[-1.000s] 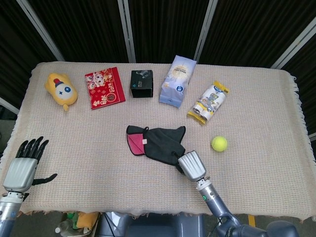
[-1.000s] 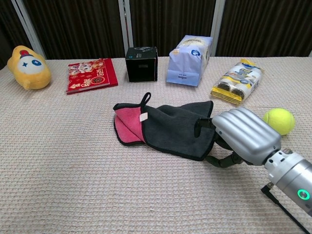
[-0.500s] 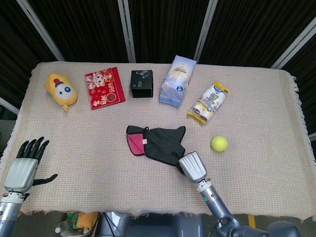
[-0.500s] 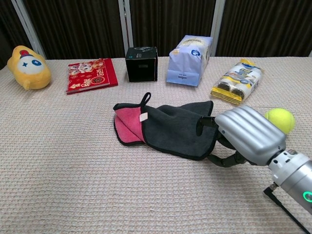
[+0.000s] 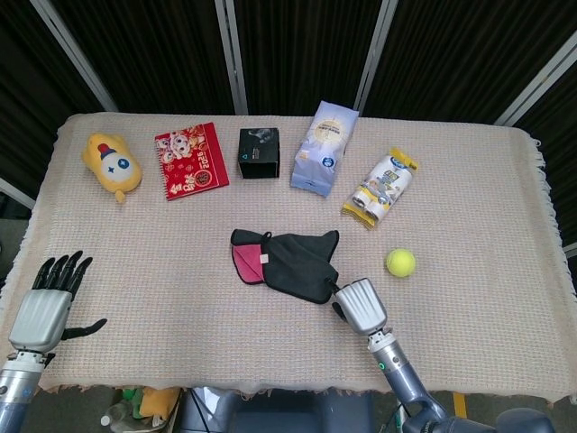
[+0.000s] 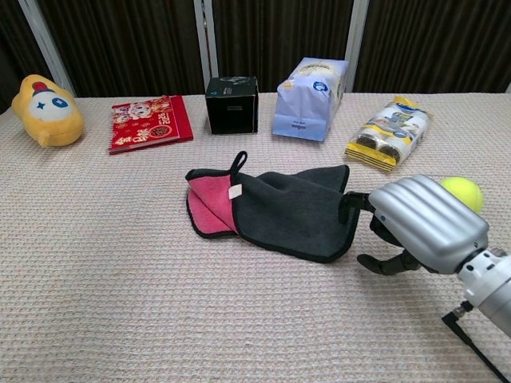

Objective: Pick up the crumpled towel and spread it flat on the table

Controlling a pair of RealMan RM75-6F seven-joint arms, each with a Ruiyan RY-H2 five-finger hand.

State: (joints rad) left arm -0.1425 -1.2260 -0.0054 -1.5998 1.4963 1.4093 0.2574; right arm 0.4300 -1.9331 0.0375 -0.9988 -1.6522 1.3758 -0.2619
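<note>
You won't find much you can actually read here. The red booklet [image 5: 191, 160] carries gold figures that look like "2025", though too small to be sure. The blue-and-white bag [image 6: 310, 99] has a round blue logo and dark print, the yellow-edged snack pack [image 6: 390, 133] has blue lettering, and the black box [image 6: 232, 104] shows a faint mark; all are illegible.

Right hand [image 6: 427, 223] beside towel [image 6: 275, 207], fingers curled, apart.

Right robot hand [image 6: 427, 225]: fingers partly hidden under its silver back; tennis ball [image 6: 463, 191] partly behind it; box [image 5: 259, 152] print unreadable.
</note>
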